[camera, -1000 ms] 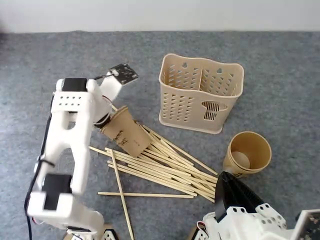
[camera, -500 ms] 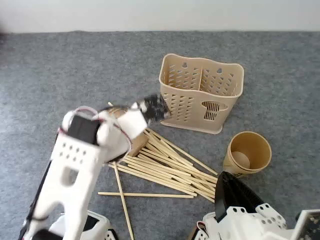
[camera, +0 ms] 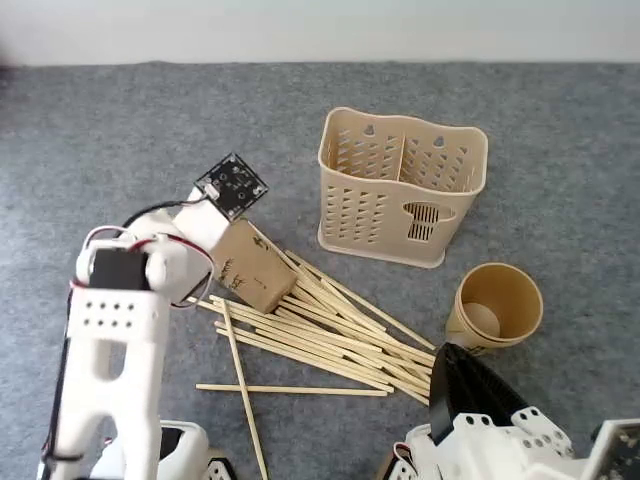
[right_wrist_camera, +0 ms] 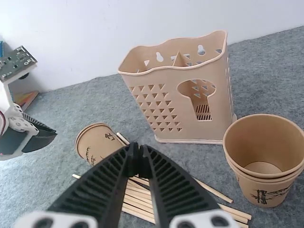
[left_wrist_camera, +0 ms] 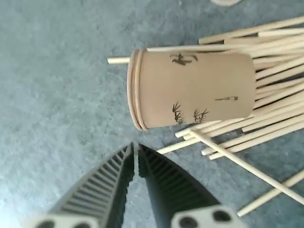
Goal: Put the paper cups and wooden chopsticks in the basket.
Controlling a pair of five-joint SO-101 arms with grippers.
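Note:
A brown paper cup point(camera: 250, 268) point(left_wrist_camera: 190, 90) lies on its side across a fan of wooden chopsticks point(camera: 330, 330) point(left_wrist_camera: 275, 42). My left gripper point(left_wrist_camera: 133, 146) is shut and empty, just off the cup's rim, well above the carpet. A second stack of paper cups point(camera: 497, 305) point(right_wrist_camera: 263, 156) stands upright to the right of the beige basket point(camera: 400, 185) point(right_wrist_camera: 180, 95). My right gripper point(right_wrist_camera: 137, 146) point(camera: 447, 362) is shut and empty, held above the near end of the chopsticks, between the lying cup point(right_wrist_camera: 95, 142) and the upright stack. The left gripper point(right_wrist_camera: 28, 137) is also in the right wrist view.
Grey carpet point(camera: 520, 120) covers the table, with a white wall along the far edge. The basket has a divider and two compartments, both without contents. Two loose chopsticks point(camera: 245, 385) lie apart at the front of the pile.
The left arm swung right over the cup, then drew back left and ended a little higher. The lying cup stays about where it was. The right arm has not moved.

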